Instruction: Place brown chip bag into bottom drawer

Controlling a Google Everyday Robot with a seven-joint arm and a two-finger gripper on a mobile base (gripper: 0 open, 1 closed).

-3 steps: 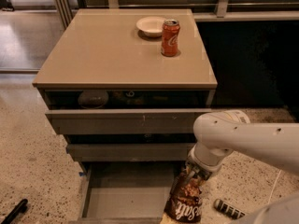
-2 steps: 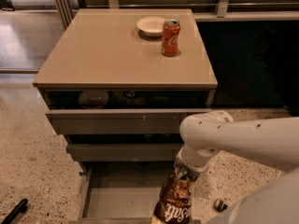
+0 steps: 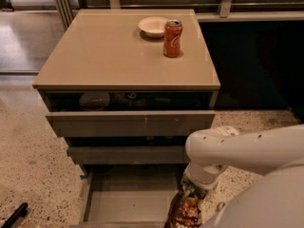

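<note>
The brown chip bag (image 3: 184, 212) hangs upright at the bottom of the camera view, glossy and crinkled, its lower end cut off by the frame edge. My gripper (image 3: 191, 194) is shut on the bag's top, at the end of the white arm coming in from the right. The bag is over the right edge of the bottom drawer (image 3: 118, 204), which is pulled out as a shallow grey tray below the other two drawers. I cannot tell whether the bag touches the drawer floor.
On the beige cabinet top (image 3: 95, 56) stand an orange soda can (image 3: 172, 38) and a white bowl (image 3: 153, 26). The top drawer (image 3: 128, 122) and middle drawer (image 3: 126, 154) stick out partly. A dark object (image 3: 14, 215) lies on the speckled floor at left.
The arm has moved only slightly with the bag, which stays about where it was, over the drawer's right edge.
</note>
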